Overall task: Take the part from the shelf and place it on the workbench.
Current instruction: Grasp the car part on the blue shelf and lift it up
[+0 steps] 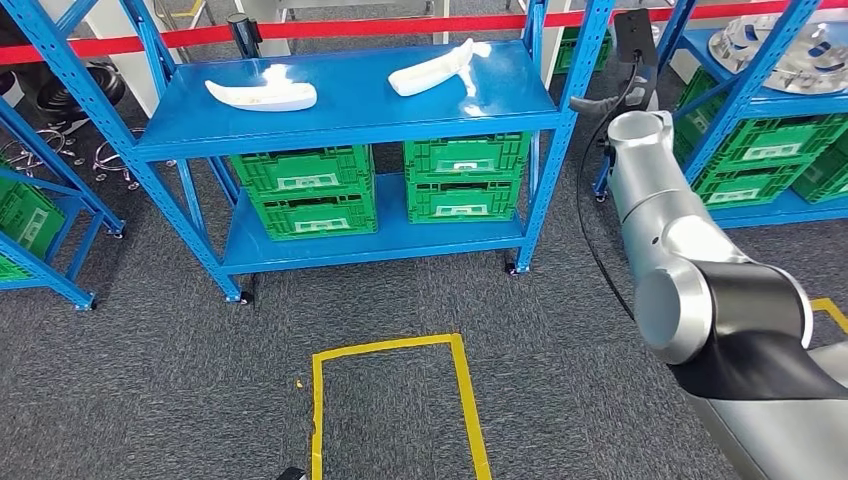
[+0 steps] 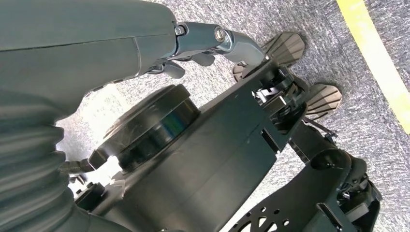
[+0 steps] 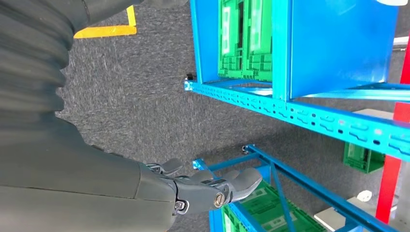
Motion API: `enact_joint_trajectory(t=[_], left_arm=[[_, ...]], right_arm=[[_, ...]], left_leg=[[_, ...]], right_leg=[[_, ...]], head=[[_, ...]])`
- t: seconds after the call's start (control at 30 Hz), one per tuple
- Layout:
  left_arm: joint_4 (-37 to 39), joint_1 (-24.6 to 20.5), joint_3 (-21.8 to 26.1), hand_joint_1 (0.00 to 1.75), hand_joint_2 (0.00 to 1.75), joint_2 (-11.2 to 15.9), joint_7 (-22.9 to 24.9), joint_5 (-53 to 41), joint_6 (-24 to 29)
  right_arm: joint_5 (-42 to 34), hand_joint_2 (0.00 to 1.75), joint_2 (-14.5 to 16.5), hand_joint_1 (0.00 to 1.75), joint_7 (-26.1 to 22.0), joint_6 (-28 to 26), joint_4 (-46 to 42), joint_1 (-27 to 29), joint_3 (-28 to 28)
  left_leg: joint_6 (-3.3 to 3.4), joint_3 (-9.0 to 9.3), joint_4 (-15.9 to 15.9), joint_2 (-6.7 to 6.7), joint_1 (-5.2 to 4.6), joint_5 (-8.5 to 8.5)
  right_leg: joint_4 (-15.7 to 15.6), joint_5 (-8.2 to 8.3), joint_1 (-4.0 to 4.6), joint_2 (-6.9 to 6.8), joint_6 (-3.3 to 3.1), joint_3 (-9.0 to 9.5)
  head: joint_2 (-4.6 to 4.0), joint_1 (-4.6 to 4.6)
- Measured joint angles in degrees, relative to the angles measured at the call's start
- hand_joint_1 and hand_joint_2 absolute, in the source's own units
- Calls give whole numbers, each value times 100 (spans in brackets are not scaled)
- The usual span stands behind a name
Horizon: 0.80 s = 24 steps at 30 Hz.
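While the robot faces the blue shelf (image 1: 350, 105), two white parts lie on its top board. One part (image 1: 262, 95) is at about 11 o'clock in the head view. The other part (image 1: 437, 70) is near 12 o'clock, and it is tilted, with its far end toward 1 o'clock. The two parts are well apart, and no hand touches them.

Under the top board, green crates (image 1: 380, 185) sit in two stacks side by side on the low board. A yellow tape box (image 1: 395, 400) marks the grey floor at 6 o'clock.

The silver right arm (image 1: 690, 280) comes up at 3 o'clock, beside the shelf post. In the right wrist view, the right hand (image 3: 208, 186) holds nothing. Its fingers (image 3: 244, 181) are stretched out and lie close side by side, near the blue frame.

In the left wrist view, the left hand (image 2: 212, 46) hangs over the floor. Its fingers (image 2: 237, 43) hold nothing, but I cannot tell whether they are apart or together.
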Motion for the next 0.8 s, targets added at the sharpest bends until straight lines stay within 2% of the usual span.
enact_joint_trajectory(t=[0.47,0.6,0.8], left_arm=[[0,1,-1,0,175,1,-9,-19,0],[0,2,-10,0,175,2,14,-64,0],[0,45,-26,0,175,31,-18,-56,0]], right_arm=[[80,175,133,0,-29,60,0,-5,11],[335,175,466,0,34,110,-4,3,125],[560,175,1279,0,-25,56,-6,97,315]], left_leg=[[0,-4,4,3,0,0],[0,2,2,24,0,0],[-7,4,0,24,8,4]], right_leg=[[0,3,0,2,5,1],[2,4,4,25,4,-2],[3,5,19,31,2,-5]], head=[[1,1],[0,0],[0,0]])
